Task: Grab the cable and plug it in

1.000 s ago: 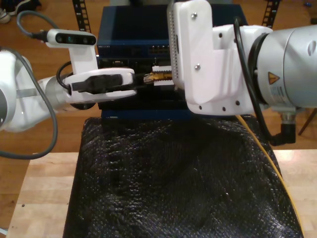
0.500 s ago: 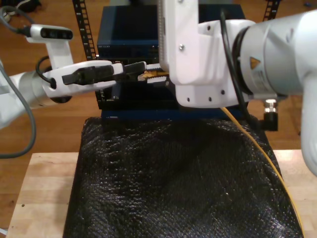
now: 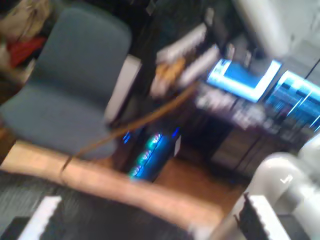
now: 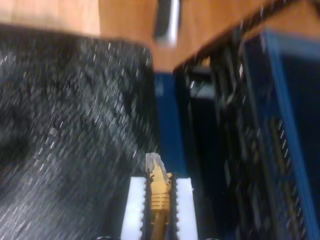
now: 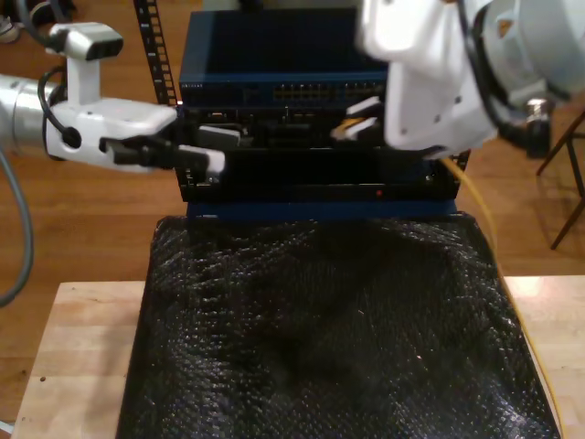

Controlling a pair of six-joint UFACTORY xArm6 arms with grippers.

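The cable [image 4: 159, 192] is clamped at its plug end by my second gripper [image 5: 361, 119], at the exterior view's right, plug pointed toward the far blue rack unit [image 5: 274, 55]. My first gripper [image 5: 215, 146]: wide open.

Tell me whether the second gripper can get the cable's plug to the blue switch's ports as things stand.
Probably yes. My second gripper holds the cable by its plug close before the blue switch, with nothing seen between them.
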